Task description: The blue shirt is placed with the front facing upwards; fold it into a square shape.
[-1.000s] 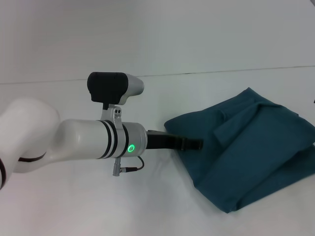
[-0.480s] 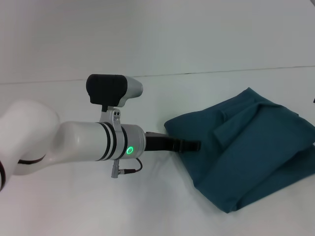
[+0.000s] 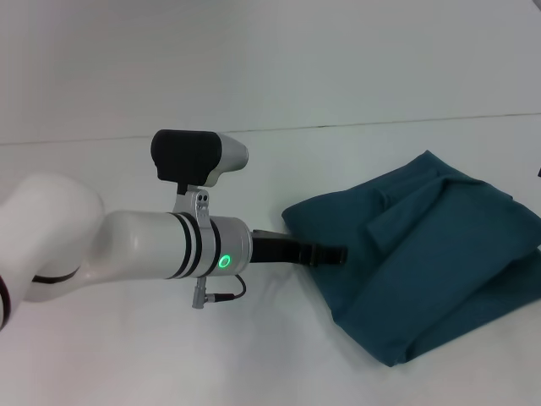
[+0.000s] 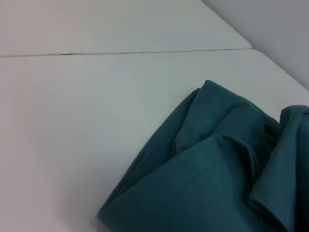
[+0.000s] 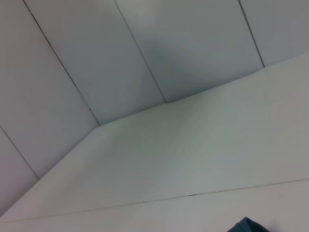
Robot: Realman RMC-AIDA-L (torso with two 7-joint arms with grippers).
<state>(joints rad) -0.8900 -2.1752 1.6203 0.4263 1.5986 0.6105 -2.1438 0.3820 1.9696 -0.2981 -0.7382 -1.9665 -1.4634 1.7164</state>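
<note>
Meanwhile, the left gripper (image 3: 338, 252) is reaching the bunched blue shirt's (image 3: 423, 262) edge, grip state unclear; no lettering is showing.

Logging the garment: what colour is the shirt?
Dark teal-blue, plain; the shirt shows best in the head view.

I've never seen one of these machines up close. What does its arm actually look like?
The left arm is a glossy white tube with rounded joints, black rings and a glowing green ring light. A black-and-grey camera box sits on a metal bracket, a thin dark cable loops underneath, and the left pincer is slim and black.
</note>
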